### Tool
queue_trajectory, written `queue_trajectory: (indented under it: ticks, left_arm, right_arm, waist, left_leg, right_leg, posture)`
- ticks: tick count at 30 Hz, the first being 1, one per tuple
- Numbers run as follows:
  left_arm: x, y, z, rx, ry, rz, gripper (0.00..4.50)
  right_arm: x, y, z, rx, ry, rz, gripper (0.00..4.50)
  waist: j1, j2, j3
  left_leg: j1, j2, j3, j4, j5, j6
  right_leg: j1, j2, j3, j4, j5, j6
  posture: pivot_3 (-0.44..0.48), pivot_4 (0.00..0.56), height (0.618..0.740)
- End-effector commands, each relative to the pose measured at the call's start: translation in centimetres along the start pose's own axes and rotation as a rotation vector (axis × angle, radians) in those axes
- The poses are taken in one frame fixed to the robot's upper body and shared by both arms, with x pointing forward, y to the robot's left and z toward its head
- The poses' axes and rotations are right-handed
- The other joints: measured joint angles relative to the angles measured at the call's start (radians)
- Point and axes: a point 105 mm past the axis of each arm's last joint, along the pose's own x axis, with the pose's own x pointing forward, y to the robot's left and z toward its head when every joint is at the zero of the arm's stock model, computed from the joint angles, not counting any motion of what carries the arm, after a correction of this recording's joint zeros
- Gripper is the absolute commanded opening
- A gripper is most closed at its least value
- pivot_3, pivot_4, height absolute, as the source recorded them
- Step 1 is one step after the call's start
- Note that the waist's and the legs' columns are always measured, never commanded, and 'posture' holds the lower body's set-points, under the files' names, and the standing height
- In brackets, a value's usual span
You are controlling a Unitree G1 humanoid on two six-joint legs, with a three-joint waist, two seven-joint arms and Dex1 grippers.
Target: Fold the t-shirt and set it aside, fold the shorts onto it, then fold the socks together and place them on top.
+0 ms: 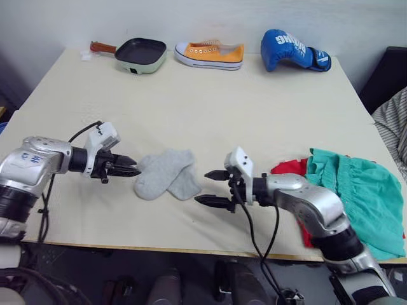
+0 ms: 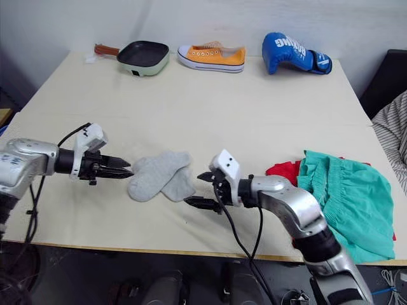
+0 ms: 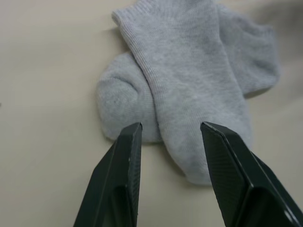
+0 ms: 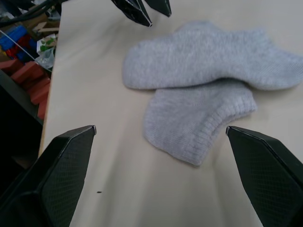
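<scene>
Left gripper (image 1: 135,171) sits at the left edge of the socks (image 1: 166,174), 2 black fingers only a narrow gap apart, holding nothing; tips just beside the toe end, touching or not, can't tell. Left wrist view: textured, wedge-shaped fingers (image 3: 120,175) with the knit right ahead of them. Right gripper (image 1: 206,187) is spread wide and empty, just to the right of the socks, 1 finger above the other in the head view; its fingers (image 4: 57,170) stop short of the lower sock's ribbed cuff without touching it.

Socks: 2 light grey, soft knit ankle socks, lying flat and overlapped, 1 crossing over the other, near the front-middle of the table (image 1: 210,108). Table is a plain cream, matte top.

Shorts (image 1: 356,190): teal-green crumpled cloth with a gathered waistband, lying on the t-shirt (image 1: 289,167) at the table's front right. The t-shirt is bright red and mostly hidden, only an edge poking out on the left and a strip near the right arm. Shorts hang past the table's front edge.

Far edge of the table: small black-lined frying pan (image 1: 140,54) with a brown handle, orange sneaker (image 1: 210,54) with a white sole, blue boxing glove (image 1: 292,51). All well apart from the socks. Striped fabric (image 1: 393,124) is cut off at the right.
</scene>
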Motion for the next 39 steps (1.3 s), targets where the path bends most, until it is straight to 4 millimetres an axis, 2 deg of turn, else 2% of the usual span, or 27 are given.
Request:
queue_trajectory:
  ticks: [1, 4, 6, 7, 9, 14, 18, 21, 25, 30, 34, 39]
  left_arm:
    - [-0.3, 0.9, -0.4, 0.12, 0.06, 0.001, 2.04]
    - [0.1, 1.8, -1.0, 0.164, 0.089, 0.019, 2.04]
    - [0.3, 2.0, -0.8, 0.162, 0.069, 0.012, 2.09]
    - [0.4, 2.1, -0.7, 0.157, 0.058, 0.009, 1.9]
    - [0.7, 1.9, -0.6, 0.155, 0.042, -0.02, 1.5]
    - [1.1, 0.9, -0.8, 0.153, 0.051, -0.092, 0.0]
    - [0.8, -0.3, -1.2, 0.13, 0.053, -0.148, 0.0]
    - [0.4, -1.9, -1.4, 0.111, 0.061, -0.214, 0.0]
    - [-0.2, -5.2, -1.6, 0.095, 0.071, -0.295, 0.0]
    - [0.4, -9.0, -1.7, 0.061, 0.044, -0.286, 0.0]
    - [1.3, -9.9, -2.4, 0.02, 0.023, -0.18, 0.0]
    - [1.5, -10.3, -2.7, -0.045, -0.001, -0.108, 0.0]
  right_arm:
    - [1.3, 0.2, 0.1, -0.098, 0.017, 0.011, 4.5]
    - [2.4, -0.2, -0.2, -0.141, 0.026, -0.002, 4.5]
    - [3.0, -0.4, -0.2, -0.149, 0.025, -0.007, 4.11]
    - [3.2, -0.5, -0.3, -0.15, 0.026, -0.01, 3.85]
    - [3.7, -0.7, -0.5, -0.167, 0.032, -0.02, 3.23]
    - [3.5, -0.8, -0.2, -0.205, 0.024, -0.007, 1.37]
    - [2.5, -1.2, 0.0, -0.24, 0.021, 0.007, 0.02]
    - [1.5, -1.5, 0.3, -0.289, 0.037, 0.035, 0.02]
    - [-1.1, -1.2, 0.7, -0.338, 0.053, 0.13, 0.02]
    - [-3.9, -1.8, -0.6, -0.4, 0.136, 0.195, 0.02]
    - [-4.6, -3.1, -1.2, -0.416, 0.166, 0.176, 0.02]
    - [-4.1, -3.7, -1.3, -0.439, 0.149, 0.144, 0.02]
  waist:
    - [-0.005, 0.0, 0.0]
    - [-0.009, 0.0, 0.0]
    - [-0.008, 0.0, 0.0]
    - [-0.007, 0.0, 0.0]
    - [-0.007, 0.0, 0.0]
    - [-0.007, 0.0, 0.0]
    - [-0.009, 0.0, 0.0]
    - [-0.011, 0.0, 0.0]
    - [-0.015, 0.0, 0.0]
    - [-0.011, 0.0, 0.0]
    - [-0.008, 0.0, 0.0]
    - [-0.005, 0.0, 0.0]
  left_leg:
    - [-0.003, 0.0, 0.0, 0.0, 0.0, 0.001]
    - [-0.005, 0.0, 0.001, 0.0, -0.001, 0.002]
    - [-0.005, 0.0, 0.001, 0.0, -0.001, 0.003]
    - [-0.005, 0.0, 0.001, 0.001, -0.001, 0.003]
    - [-0.004, 0.0, 0.001, 0.001, -0.001, 0.003]
    - [-0.004, 0.0, 0.001, 0.002, -0.002, 0.004]
    - [-0.004, 0.0, 0.0, 0.002, -0.002, 0.004]
    - [-0.004, 0.0, 0.0, 0.002, -0.002, 0.004]
    - [-0.004, 0.0, 0.0, 0.001, -0.002, 0.004]
    - [-0.003, 0.0, -0.001, 0.001, -0.002, 0.006]
    - [-0.001, 0.0, 0.0, 0.001, -0.003, 0.006]
    - [0.0, 0.0, 0.0, 0.001, -0.002, 0.006]
  right_leg:
    - [-0.002, 0.0, 0.0, 0.002, 0.001, 0.001]
    - [-0.003, -0.001, 0.0, 0.0, 0.002, 0.002]
    - [-0.003, -0.001, -0.001, 0.0, 0.002, 0.003]
    - [-0.003, -0.001, -0.001, 0.0, 0.002, 0.003]
    - [-0.003, -0.002, -0.001, 0.0, 0.002, 0.003]
    - [-0.002, -0.002, 0.0, 0.001, 0.002, 0.004]
    - [-0.002, -0.002, 0.0, 0.001, 0.002, 0.004]
    - [-0.002, -0.002, 0.0, 0.001, 0.002, 0.004]
    - [-0.002, -0.002, 0.0, 0.001, 0.002, 0.004]
    - [0.0, -0.003, 0.0, 0.0, 0.002, 0.004]
    - [0.0, -0.003, 0.001, -0.002, 0.002, 0.004]
    - [0.0, -0.003, 0.001, -0.001, 0.002, 0.004]
  posture:
    - [0.0, 0.15, 0.74]
    - [0.0, 0.15, 0.74]
    - [0.0, 0.15, 0.74]
    - [0.0, 0.15, 0.74]
    - [0.0, 0.15, 0.74]
    - [0.0, 0.15, 0.74]
    - [0.0, 0.15, 0.74]
    - [0.0, 0.15, 0.74]
    - [0.0, 0.15, 0.74]
    - [0.0, 0.15, 0.74]
    - [0.0, 0.15, 0.74]
    - [0.0, 0.15, 0.74]
